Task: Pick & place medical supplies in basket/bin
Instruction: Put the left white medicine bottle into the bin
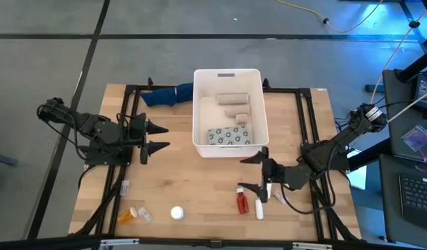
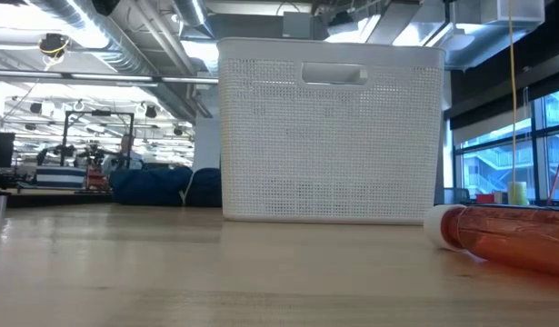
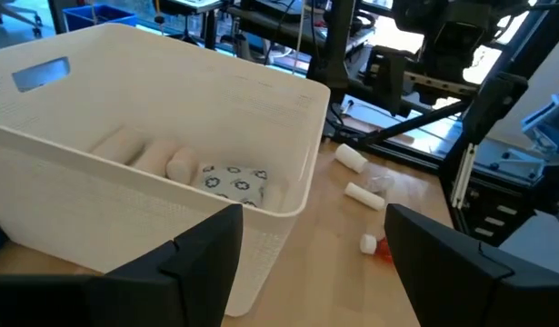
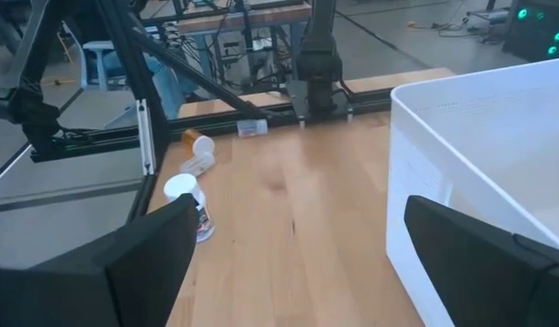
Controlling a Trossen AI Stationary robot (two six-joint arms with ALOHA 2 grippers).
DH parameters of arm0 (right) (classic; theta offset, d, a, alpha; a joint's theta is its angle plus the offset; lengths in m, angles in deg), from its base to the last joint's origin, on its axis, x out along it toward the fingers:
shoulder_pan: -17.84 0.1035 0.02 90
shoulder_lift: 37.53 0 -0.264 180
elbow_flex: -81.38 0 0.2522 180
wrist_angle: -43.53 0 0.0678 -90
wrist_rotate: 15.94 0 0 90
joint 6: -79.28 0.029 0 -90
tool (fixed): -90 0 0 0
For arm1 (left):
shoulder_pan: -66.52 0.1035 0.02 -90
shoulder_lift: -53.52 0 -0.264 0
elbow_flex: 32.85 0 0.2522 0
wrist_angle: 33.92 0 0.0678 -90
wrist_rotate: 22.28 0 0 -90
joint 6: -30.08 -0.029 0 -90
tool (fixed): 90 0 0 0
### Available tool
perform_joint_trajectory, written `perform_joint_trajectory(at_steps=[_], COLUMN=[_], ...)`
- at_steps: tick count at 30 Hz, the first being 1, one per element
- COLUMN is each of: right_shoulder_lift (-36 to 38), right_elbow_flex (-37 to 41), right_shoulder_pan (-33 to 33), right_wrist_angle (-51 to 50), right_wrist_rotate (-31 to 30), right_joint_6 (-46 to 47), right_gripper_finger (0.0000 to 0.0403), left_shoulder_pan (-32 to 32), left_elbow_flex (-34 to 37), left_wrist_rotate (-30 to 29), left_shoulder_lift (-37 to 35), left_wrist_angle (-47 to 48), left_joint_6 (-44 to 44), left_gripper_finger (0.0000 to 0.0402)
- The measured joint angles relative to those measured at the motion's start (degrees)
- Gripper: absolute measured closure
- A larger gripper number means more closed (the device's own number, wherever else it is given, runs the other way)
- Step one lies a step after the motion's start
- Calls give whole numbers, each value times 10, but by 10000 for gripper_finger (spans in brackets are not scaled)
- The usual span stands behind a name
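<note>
A robotics lab or workshop in an industrial hall: exposed ceiling ducts [image 2: 124, 36] and strip lighting run overhead, with more equipment rigs [image 2: 79, 136] on benches far behind. The wooden counter [image 1: 199, 194] stands on a grey concrete floor [image 1: 46, 62], with cables [image 1: 352, 24] and a keyboard [image 1: 416, 198] beside it.

High view: directly overhead, facing down on the whole table [image 1: 199, 187]. Low view: at tabletop level, close to the tub [image 2: 329, 127], facing across to the room behind. Left wrist view: near the tub's rim, looking into it. Right wrist view: looking along the tabletop beside the tub. All four share the tub.
</note>
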Motion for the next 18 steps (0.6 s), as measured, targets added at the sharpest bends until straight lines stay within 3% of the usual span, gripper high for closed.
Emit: perform_joint_trajectory(at_steps=[4,13,18], right_shoulder_lift=[0,0,0], right_elbow_flex=[0,0,0], right_shoulder_pan=[-6,-17,-17], right_wrist_angle=[-1,-2,-2], right_wrist_rotate=[0,0,0], right_joint_6=[-2,-11,-11], right_gripper_finger=[15,15,15], left_shoulder_pan=[0,0,2], left_elbow_flex=[0,0,0], left_wrist_rotate=[1,-18,39], left_shoulder_lift=[1,35,50], left_wrist_angle=[0,-4,-19], left_joint_6=[-20,-11,30], left_gripper_finger=[130,59,55])
